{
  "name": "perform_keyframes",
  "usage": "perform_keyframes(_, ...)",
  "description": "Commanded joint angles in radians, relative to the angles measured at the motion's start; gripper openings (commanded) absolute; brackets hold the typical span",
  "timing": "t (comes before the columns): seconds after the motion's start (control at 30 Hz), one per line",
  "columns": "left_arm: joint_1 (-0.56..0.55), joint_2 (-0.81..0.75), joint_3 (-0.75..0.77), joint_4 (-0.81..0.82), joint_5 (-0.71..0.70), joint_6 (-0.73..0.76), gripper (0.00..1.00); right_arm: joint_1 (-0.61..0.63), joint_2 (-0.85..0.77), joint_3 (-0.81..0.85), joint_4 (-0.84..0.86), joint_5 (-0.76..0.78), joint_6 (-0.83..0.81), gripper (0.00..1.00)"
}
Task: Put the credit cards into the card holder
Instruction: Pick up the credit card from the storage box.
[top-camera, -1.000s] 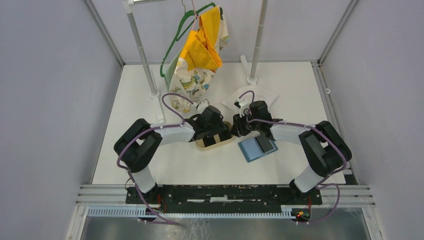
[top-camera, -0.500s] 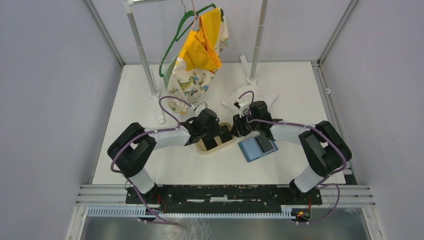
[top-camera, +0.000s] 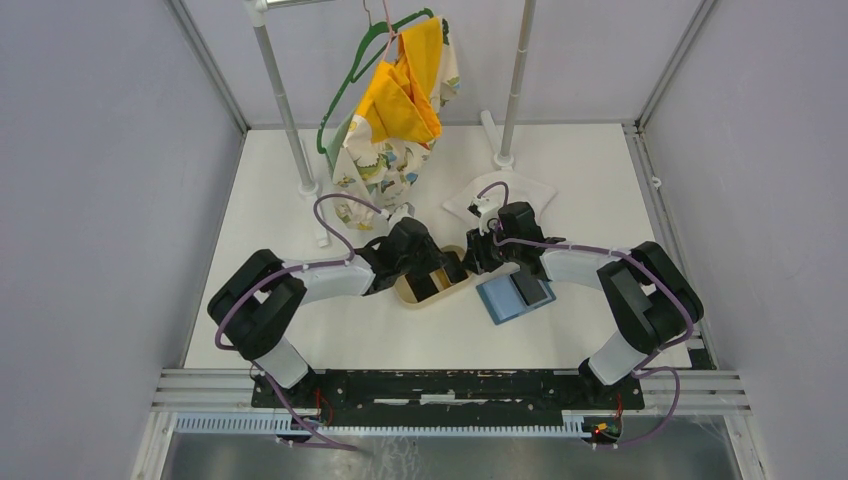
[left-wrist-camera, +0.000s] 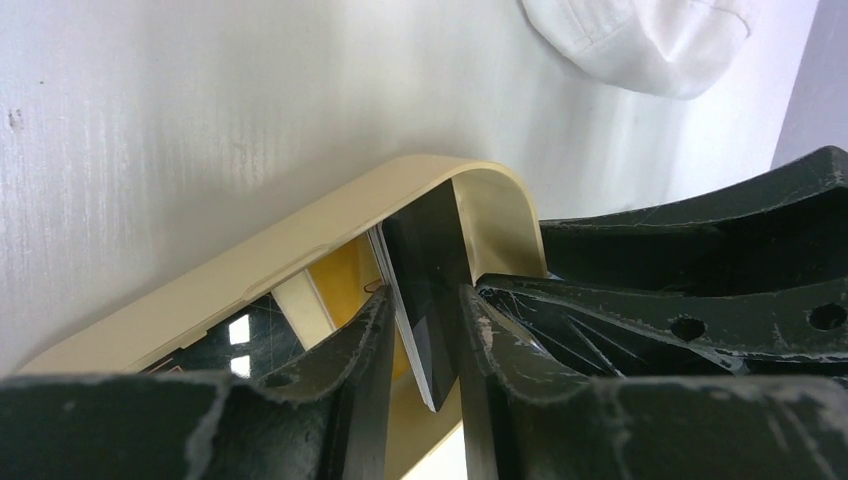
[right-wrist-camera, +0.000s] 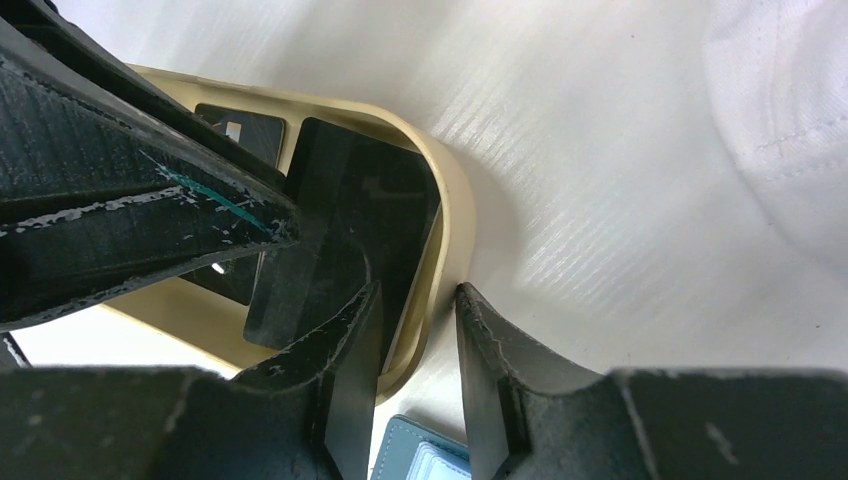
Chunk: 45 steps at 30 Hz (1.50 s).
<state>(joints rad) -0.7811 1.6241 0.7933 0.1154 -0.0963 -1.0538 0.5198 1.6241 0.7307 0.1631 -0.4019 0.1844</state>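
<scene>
Tan oval tray (top-camera: 430, 300): centre of the table, between both grippers.
Left gripper (left-wrist-camera: 425, 310): pinches a thin black rectangular card (left-wrist-camera: 428, 250), tilted inside the tray.
Right gripper (right-wrist-camera: 415, 295): clamped across the tray's right-end wall.
Blue squarish wallet (top-camera: 503, 303): flat, just right of the tray.

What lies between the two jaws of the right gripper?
The tan tray's end wall: the right gripper straddles it, one jaw inside, one outside. The right wrist view shows this.

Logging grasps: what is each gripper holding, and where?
The left gripper pinches a black card by one end; right gripper straddles the tan tray wall, grip unclear.
</scene>
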Motion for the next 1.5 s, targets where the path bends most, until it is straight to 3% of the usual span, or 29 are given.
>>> perform_keyframes(0.0,-0.005,-0.007,-0.008,0.157,0.08,-0.035,0.34,0.014,-0.002,0.038,0.028,-0.038,0.0,0.38)
perform_keyframes(0.5,0.028,0.038,-0.102,0.425,0.179,-0.098,0.28,0.015,-0.001,0.041,0.024,-0.042,0.0,0.38)
perform_keyframes(0.77,0.033,0.091,-0.085,0.398,0.19,-0.102,0.3,0.014,-0.003,0.042,0.021,-0.042,-0.001,0.39)
perform_keyframes(1.03,0.033,0.091,-0.06,0.288,0.152,-0.074,0.48,0.014,0.001,0.044,0.019,-0.043,-0.005,0.39)
perform_keyframes(1.47,0.031,0.038,-0.063,0.234,0.13,-0.014,0.64,0.014,0.007,0.035,0.085,-0.15,0.036,0.43)
